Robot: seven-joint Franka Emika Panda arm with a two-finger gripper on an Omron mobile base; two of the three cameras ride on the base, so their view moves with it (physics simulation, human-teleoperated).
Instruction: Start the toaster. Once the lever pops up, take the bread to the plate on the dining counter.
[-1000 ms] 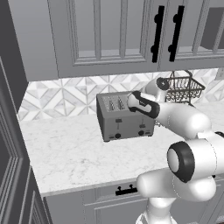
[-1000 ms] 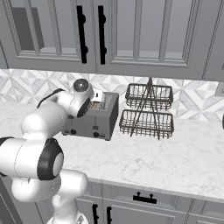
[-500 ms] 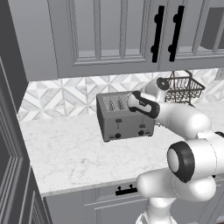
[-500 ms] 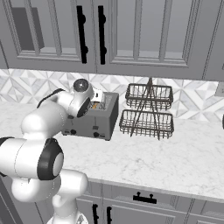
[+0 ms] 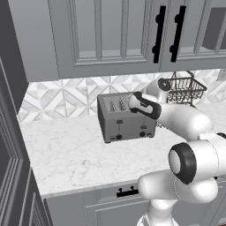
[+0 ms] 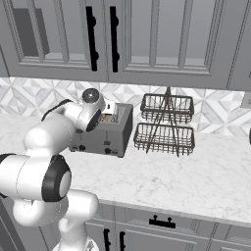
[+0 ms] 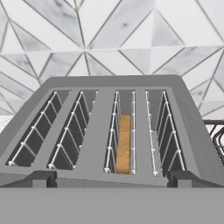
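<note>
Tool [image 7: 112,177] wide open above toaster [image 7: 113,131], bread [image 7: 124,143] in third slot

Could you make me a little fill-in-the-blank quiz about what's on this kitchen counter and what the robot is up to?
1. The slice of bread sits inside a slot of the ____.
2. Counting all its slots, the toaster has ____ of them.
3. The end effector hangs over the toaster with its jaws ____.
4. Beside the toaster stands a two-tier wire ____.

Missing words: toaster; four; open; basket
</note>
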